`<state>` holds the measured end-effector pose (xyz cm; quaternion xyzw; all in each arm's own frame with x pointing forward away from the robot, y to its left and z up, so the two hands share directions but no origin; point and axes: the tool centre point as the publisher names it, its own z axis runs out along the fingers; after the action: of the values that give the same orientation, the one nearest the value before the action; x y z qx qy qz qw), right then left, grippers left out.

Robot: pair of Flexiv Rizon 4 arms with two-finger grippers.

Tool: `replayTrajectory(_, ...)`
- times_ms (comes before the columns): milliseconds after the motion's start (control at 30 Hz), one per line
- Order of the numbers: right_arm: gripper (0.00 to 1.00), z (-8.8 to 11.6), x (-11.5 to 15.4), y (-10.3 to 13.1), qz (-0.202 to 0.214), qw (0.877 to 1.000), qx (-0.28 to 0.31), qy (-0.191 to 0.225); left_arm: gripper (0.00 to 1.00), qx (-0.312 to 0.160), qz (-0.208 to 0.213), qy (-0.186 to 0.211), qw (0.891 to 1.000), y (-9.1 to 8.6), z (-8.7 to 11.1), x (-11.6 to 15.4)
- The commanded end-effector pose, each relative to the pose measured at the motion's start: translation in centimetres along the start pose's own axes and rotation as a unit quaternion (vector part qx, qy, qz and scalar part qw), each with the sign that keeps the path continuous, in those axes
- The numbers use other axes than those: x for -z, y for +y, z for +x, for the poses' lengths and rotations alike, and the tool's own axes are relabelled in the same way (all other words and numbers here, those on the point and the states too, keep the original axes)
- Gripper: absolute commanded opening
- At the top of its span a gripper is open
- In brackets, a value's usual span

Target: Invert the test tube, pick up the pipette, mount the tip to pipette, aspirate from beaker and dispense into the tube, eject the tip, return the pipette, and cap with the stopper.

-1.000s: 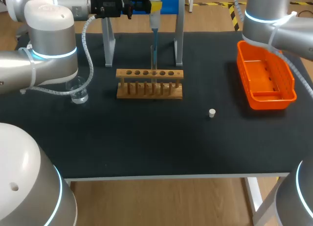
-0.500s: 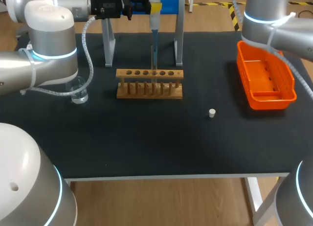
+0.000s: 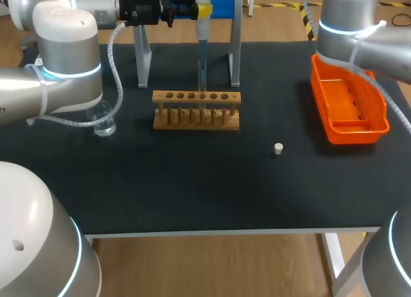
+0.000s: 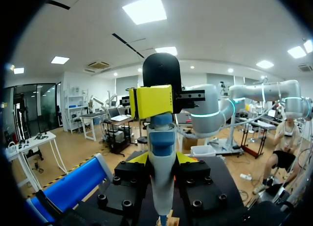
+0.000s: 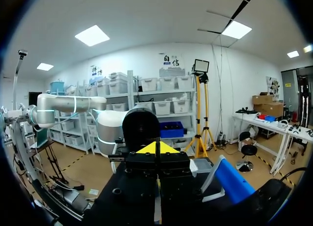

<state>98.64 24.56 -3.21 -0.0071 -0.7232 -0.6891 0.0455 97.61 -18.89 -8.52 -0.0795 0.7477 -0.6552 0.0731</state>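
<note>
Left gripper [image 4: 162, 161]: clamped on pipette [image 4: 161, 143], which stands upright over rack [image 3: 196, 109].
Right gripper [image 5: 156, 148]: fingers pressed together, nothing between; outside head view.
Hidden: pipette's lower end overlaps tube [image 3: 201, 78]; whether it is inside, cannot tell. Beaker [image 3: 103, 122] partly behind left arm.
Stopper [image 3: 278, 148]: on table, well apart from rack.
Change: only the right arm moved, slightly.

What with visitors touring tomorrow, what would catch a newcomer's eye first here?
The pipette with its yellow block, held upright in the left gripper above the wooden rack. Then the bright orange basket at the far right, and the small white stopper alone on the black table.
</note>
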Motion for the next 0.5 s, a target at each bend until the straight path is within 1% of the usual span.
replayTrajectory(33, 0.00, -0.4, 0.0, -0.9, 0.001, 1.000, -0.002, 0.004, 0.00, -0.001, 0.002, -0.002, 1.000, -0.5, 0.0, -0.1)
replayTrajectory(267, 0.00, -0.3, 0.0, -1.0, 0.001, 1.000, -0.004, 0.004, 0.00, -0.001, 0.002, -0.002, 1.000, -0.5, 0.0, -0.1)
replayTrajectory(333, 0.00, -0.1, 0.2, -0.4, -0.002, 1.000, 0.003, 0.003, 0.00, -0.001, 0.002, -0.002, 1.000, -0.5, 0.0, -0.1)
replayTrajectory(500, 0.00, 0.4, 0.8, 2.2, -0.008, 1.000, 0.030, -0.003, 0.00, -0.001, 0.002, -0.002, 1.000, -0.5, 0.0, -0.1)
